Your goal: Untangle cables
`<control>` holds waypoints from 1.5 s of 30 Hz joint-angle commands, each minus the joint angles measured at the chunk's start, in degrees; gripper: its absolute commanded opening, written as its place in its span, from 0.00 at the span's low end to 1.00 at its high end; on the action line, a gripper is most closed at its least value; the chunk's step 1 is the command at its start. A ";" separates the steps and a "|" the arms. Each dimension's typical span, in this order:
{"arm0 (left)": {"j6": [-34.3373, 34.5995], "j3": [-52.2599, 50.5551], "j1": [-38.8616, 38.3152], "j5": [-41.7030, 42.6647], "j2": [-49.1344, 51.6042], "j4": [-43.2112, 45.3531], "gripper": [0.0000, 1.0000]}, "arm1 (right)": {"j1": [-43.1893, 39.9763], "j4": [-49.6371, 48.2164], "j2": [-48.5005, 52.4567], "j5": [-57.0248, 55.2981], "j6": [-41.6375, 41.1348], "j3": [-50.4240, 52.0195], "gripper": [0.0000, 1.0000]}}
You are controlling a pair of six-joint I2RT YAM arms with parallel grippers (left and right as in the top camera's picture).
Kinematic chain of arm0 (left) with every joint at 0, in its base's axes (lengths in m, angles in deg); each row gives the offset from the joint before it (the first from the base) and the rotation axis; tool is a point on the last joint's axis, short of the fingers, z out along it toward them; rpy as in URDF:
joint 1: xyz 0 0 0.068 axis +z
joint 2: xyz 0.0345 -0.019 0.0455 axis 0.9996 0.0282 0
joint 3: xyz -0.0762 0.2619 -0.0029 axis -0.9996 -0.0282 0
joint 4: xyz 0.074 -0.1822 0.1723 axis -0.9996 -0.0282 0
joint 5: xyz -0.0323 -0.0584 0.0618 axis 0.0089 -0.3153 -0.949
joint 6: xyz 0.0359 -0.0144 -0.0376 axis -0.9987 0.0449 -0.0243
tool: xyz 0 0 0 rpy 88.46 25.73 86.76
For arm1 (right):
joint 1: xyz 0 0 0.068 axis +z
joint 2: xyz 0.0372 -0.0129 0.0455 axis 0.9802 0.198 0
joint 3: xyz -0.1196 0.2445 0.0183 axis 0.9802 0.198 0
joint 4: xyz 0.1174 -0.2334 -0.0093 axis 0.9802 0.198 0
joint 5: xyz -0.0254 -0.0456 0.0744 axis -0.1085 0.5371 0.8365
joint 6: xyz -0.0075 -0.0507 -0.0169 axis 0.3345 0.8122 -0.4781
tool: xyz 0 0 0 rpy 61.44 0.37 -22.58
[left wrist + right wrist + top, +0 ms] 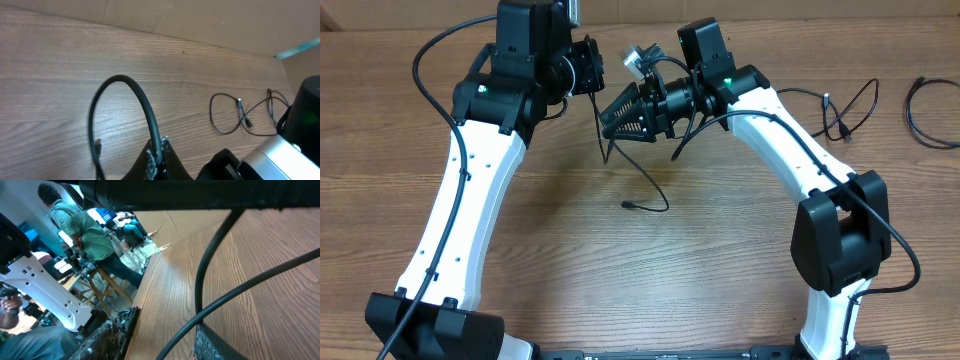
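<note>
One cable point(145, 106) pinched in left gripper point(156, 165), loop raised off table point(720, 260), tail trailing down, guessing to pull slack free. Right gripper point(160, 332) spread wide near strand, not gripping. Other cables point(845, 110) parked far right, out of way.

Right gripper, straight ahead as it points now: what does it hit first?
Most likely the black cable held by the left gripper: it crosses just ahead of the right gripper. Depth is hard to judge.
</note>
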 commanded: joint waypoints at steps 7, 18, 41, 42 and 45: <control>10.14 0.96 -0.15 -0.70 -0.07 -1.22 0.04 | 3.50 -3.76 0.09 -5.44 -1.84 0.17 0.56; 10.91 0.96 -0.15 -0.70 -0.07 -1.51 0.04 | 4.20 -4.76 0.09 -8.09 -3.08 0.17 0.59; 11.47 0.96 -0.15 -0.83 -0.07 -2.08 1.00 | 4.20 -4.74 0.09 -8.11 -3.08 0.17 0.04; 11.45 0.96 -0.15 -1.33 -0.07 -2.12 1.00 | 4.20 -4.74 0.09 -8.11 -3.06 0.17 0.04; 11.41 0.96 -0.15 -2.49 -0.07 -2.43 1.00 | 4.20 -4.72 0.09 -8.11 -3.06 0.17 0.04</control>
